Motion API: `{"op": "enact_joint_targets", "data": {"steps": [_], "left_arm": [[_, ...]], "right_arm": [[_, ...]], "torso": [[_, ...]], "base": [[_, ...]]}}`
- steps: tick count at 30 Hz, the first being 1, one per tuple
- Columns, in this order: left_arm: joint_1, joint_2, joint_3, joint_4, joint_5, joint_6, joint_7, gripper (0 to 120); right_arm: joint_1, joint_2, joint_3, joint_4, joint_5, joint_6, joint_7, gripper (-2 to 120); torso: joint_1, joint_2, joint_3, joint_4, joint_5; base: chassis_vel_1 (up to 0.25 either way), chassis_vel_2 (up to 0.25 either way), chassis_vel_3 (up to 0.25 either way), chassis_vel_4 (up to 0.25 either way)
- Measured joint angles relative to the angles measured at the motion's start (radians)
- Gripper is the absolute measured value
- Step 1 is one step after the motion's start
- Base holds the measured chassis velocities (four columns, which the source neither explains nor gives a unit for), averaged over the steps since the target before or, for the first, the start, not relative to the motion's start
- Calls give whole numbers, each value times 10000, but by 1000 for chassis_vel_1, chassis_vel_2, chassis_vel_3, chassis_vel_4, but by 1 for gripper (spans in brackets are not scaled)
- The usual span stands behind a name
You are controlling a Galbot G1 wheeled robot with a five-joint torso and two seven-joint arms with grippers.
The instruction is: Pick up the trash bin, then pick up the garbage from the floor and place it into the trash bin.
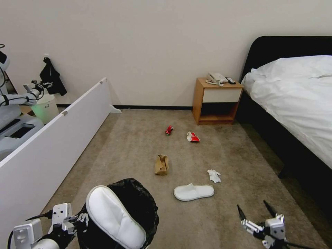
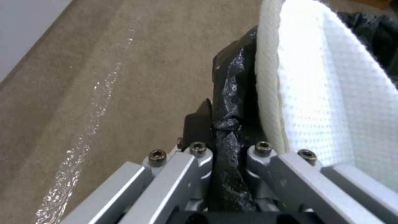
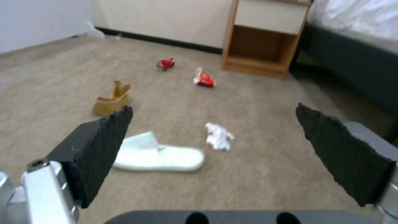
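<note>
From the head, the left gripper (image 1: 82, 218) clamped the trash bin (image 1: 138, 207) rim; one slipper (image 1: 114, 216) sat inside. On the floor (image 1: 224, 155) lay one slipper (image 1: 193, 192), one tissue (image 1: 214, 175), one paper bag (image 1: 161, 164), one can (image 1: 168, 130), one wrapper (image 1: 192, 137).

The left wrist showed fingers pinching the black bag.

From the right wrist, the right gripper (image 3: 213, 149) gaped empty; collecting seemed under way, likely needing a descent onto the floor slipper.

Glossy bag, matt carpet

Crinkly black plastic bag (image 2: 232, 102) is gleaming beside the waffle-textured white cloth slipper (image 2: 331, 93); short-pile beige carpet (image 3: 257, 102) is looking matt; rough black gripper pads (image 3: 104, 149) are showing on brushed metal.
</note>
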Motion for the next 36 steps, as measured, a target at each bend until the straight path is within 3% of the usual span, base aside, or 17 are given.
{"op": "enact_joint_targets", "data": {"steps": [12, 36], "left_arm": [[-80, -22, -19, 0, 48, 0, 30, 4], [-356, 73, 42, 0, -22, 2, 34, 4]], "right_arm": [[126, 639, -171, -467, -69, 171, -573, 100], [92, 786, -14, -514, -11, 177, -840, 100]], "torso": [[0, 0, 0, 0, 0], [1, 0, 0, -1, 1]], "base": [[0, 0, 0, 0], [0, 0, 0, 0]]}}
